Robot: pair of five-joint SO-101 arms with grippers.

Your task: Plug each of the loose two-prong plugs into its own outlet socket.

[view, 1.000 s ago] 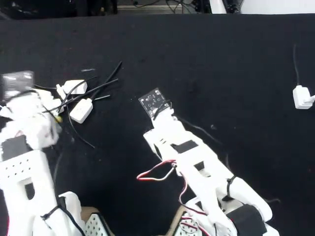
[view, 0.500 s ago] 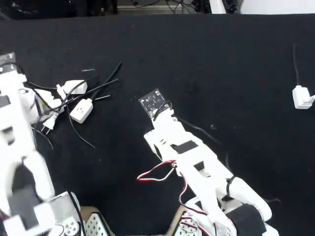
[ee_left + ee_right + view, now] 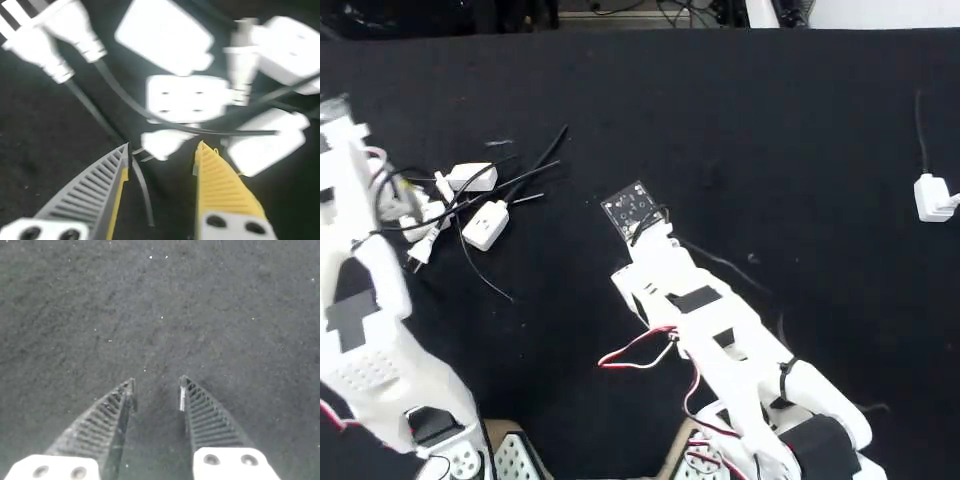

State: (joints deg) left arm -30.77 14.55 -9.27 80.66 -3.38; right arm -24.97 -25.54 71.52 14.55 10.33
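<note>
At the far left of the high view, the left arm (image 3: 360, 300) stands along the table's edge. Its upper end is over a heap of white pieces and black cables (image 3: 510, 175) on the black table (image 3: 740, 120).

In the left wrist view, the left gripper (image 3: 161, 149) is released. Its grey finger (image 3: 102, 180) and yellow finger (image 3: 217, 180) stand apart and clamp nothing. A small plug (image 3: 162, 141) lies on the cloth just past the fingertips, in line with the gap, with its two prongs pointing toward the grey finger's side. Whether either finger touches it I cannot tell.

Just beyond the plug lies a socket block (image 3: 187, 97) with four holes facing up and a cable curving past it. More white blocks and two further plugs (image 3: 60, 30) lie around these. The blur hides whether any of them is plugged in. In the high view, the heap's rightmost piece is a loose white block (image 3: 485, 225).

In the middle, the right arm (image 3: 720, 330) stretches from the near edge toward the table's centre, well apart from the heap. The right gripper (image 3: 156, 385) hangs over bare cloth with its two fingers spread, holding nothing.

At the far right edge lies a lone white piece (image 3: 932, 197), with a thin cord (image 3: 920, 120) running from it toward the back of the table.
</note>
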